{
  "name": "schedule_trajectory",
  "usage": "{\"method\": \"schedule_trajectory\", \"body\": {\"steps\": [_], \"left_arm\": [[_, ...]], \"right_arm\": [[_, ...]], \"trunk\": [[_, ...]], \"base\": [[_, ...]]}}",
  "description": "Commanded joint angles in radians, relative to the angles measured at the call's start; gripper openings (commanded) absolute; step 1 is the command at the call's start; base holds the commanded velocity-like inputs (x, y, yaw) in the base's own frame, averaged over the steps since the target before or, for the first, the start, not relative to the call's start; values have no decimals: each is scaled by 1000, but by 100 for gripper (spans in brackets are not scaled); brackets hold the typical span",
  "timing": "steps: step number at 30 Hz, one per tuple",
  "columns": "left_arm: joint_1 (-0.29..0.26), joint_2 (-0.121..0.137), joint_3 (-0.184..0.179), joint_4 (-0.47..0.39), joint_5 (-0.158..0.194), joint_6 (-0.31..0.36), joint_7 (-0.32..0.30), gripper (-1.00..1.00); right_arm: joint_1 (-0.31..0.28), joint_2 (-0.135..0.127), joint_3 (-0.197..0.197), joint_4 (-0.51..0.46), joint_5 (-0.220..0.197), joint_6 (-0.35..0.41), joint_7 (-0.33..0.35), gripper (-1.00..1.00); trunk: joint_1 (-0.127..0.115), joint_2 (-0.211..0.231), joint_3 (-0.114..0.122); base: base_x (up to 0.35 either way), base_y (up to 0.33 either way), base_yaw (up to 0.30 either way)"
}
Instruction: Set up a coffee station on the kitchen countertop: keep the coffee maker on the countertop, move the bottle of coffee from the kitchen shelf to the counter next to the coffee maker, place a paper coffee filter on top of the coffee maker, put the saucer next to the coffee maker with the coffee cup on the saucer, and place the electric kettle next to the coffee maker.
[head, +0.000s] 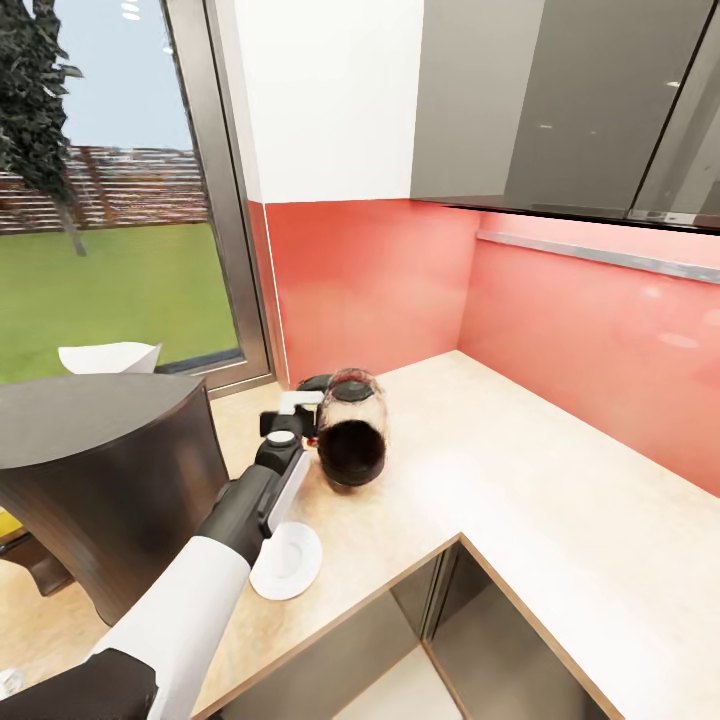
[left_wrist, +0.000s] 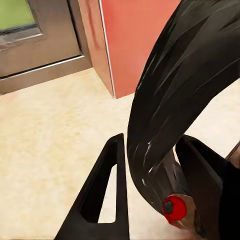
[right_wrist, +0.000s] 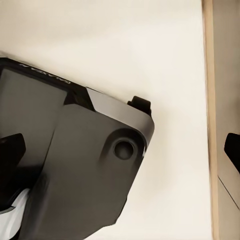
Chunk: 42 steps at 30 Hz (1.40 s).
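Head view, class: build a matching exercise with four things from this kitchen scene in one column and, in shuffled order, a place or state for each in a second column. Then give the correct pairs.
Things
1. electric kettle
2. saucer
3. coffee maker
4. left tool

Places or states
A. flat on the countertop, under the left forearm
B. tall dark cylinder at the view's left
C. at the kettle's black handle
D. standing near the red-walled corner

Pairs: 1-D, 2-A, 3-B, 4-C

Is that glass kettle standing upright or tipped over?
Tipped: the electric kettle leans over on the countertop, its dark base facing the camera, while the left gripper clamps its black loop handle.
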<state>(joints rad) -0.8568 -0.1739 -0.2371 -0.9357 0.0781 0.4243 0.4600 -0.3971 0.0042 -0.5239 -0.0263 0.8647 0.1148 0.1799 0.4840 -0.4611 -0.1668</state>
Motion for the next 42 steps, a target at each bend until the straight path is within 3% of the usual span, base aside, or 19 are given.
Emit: {"method": "schedule_trajectory", "body": {"steps": [1, 7, 12, 21, 42], "left_arm": [[-1, 0, -4, -1, 22, 1, 33, -100], [-1, 0, -3, -2, 36, -2, 80, -100], [2, -1, -4, 0, 41, -48, 109, -100], [4, -1, -20, -3, 43, -51, 114, -100], [4, -1, -21, -3, 43, -52, 113, -100]], "right_arm": [[0, 0, -8, -3, 8, 5, 6, 100], [0, 1, -8, -3, 7, 3, 7, 100], [0, 4, -8, -3, 5, 5, 7, 100], [0, 5, -8, -3, 5, 4, 7, 100], [0, 5, -8, -3, 5, 4, 7, 100]], "trunk": [[0, -2, -2], [0, -2, -2], [0, -2, -2], [0, -2, -2], [0, -2, -2]], "base": [[0, 0, 0], [0, 0, 0], [0, 0, 0], [0, -20, 0], [-92, -206, 54]]}}
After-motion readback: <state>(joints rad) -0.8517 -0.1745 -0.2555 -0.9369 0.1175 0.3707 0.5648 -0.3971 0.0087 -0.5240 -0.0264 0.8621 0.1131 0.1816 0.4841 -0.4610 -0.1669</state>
